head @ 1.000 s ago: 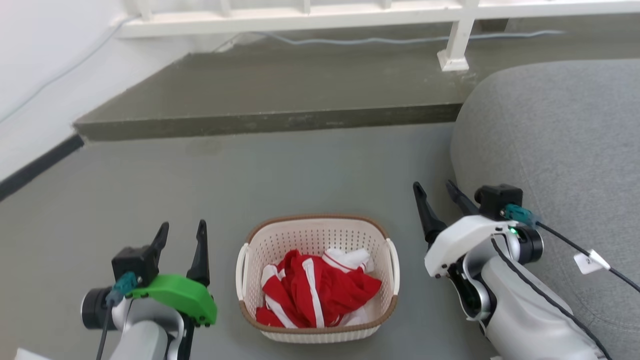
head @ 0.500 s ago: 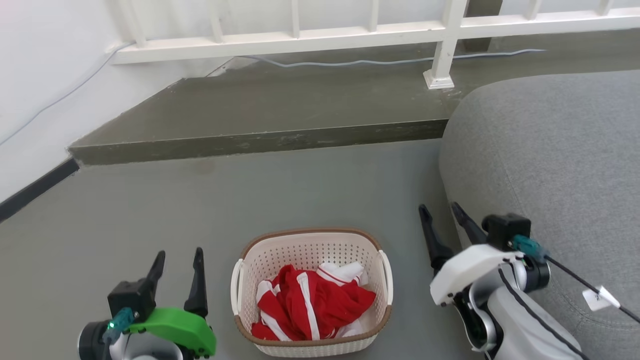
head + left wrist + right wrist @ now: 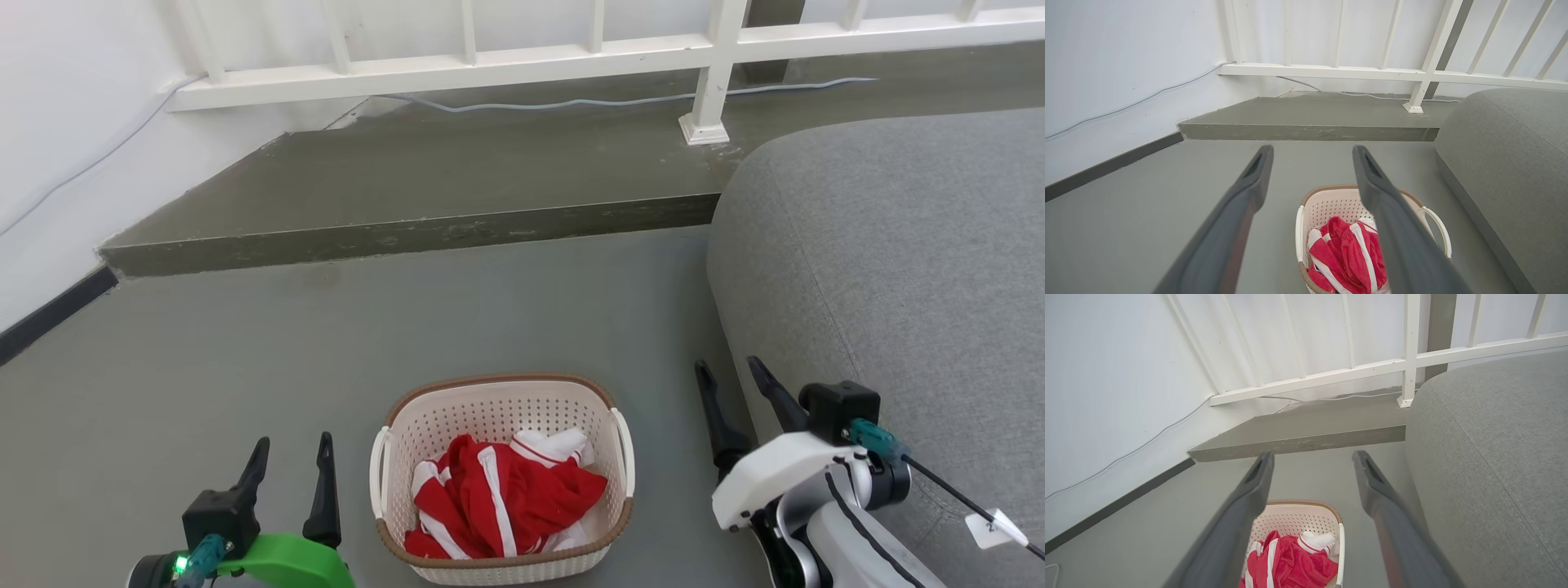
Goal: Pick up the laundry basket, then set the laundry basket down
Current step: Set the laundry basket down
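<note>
The laundry basket (image 3: 490, 412), cream-white and perforated with a brown rim and two white side handles, stands on the grey floor at the bottom middle of the head view, with a red and white garment (image 3: 502, 502) inside. My left gripper (image 3: 292, 445) hangs open to its left, apart from it. To the basket's right my right gripper (image 3: 727, 367) is open too, clear of the handle. The basket (image 3: 1331, 204) lies low between the left fingers in the left wrist view. In the right wrist view the basket (image 3: 1298, 520) sits at the bottom, behind my left finger.
A grey sofa (image 3: 898, 261) fills the right side, close beside my right arm. A raised concrete step (image 3: 424, 233) runs across behind the basket, with a white railing (image 3: 522, 65) and a cable above it. A white wall (image 3: 57, 122) stands at the left.
The whole head view has shifted, so the camera moved: basket and grippers sit lower in the picture and more railing shows. Both grippers stay open beside the basket.
</note>
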Controlling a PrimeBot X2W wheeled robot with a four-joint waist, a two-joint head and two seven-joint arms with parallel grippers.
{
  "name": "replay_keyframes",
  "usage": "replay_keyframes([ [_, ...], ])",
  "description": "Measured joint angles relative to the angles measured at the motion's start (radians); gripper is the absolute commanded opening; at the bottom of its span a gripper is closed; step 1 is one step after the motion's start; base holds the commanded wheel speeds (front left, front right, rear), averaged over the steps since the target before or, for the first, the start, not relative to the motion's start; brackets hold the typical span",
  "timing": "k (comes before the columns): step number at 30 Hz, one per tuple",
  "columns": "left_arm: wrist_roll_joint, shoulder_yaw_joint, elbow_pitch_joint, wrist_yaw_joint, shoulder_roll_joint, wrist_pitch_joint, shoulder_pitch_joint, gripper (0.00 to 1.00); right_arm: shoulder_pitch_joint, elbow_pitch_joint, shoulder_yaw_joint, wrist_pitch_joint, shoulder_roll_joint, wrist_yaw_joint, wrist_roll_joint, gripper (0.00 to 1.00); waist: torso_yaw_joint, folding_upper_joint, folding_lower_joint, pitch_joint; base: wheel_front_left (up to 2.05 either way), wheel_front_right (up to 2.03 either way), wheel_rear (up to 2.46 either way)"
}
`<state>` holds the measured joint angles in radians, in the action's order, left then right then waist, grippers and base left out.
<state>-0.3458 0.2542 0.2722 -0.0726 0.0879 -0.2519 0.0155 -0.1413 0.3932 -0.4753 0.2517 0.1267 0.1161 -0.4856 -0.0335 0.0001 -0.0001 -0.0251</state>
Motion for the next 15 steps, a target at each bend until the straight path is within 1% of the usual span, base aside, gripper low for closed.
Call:
replay_keyframes([
  [9,0.006,-0.012,-0.024,-0.009,0.000,0.000,0.025,1.00,0.037,-0.035,0.027,0.000,-0.002,0.001,0.015,1.00,-0.002,0.0000,0.0000,0.006,0.00,0.00,0.00],
  [15,0.006,-0.020,-0.024,-0.011,-0.001,0.000,0.044,1.00,0.054,-0.049,0.044,0.000,-0.003,0.008,0.028,1.00,-0.001,0.0000,0.0000,0.009,0.00,0.00,0.00],
])
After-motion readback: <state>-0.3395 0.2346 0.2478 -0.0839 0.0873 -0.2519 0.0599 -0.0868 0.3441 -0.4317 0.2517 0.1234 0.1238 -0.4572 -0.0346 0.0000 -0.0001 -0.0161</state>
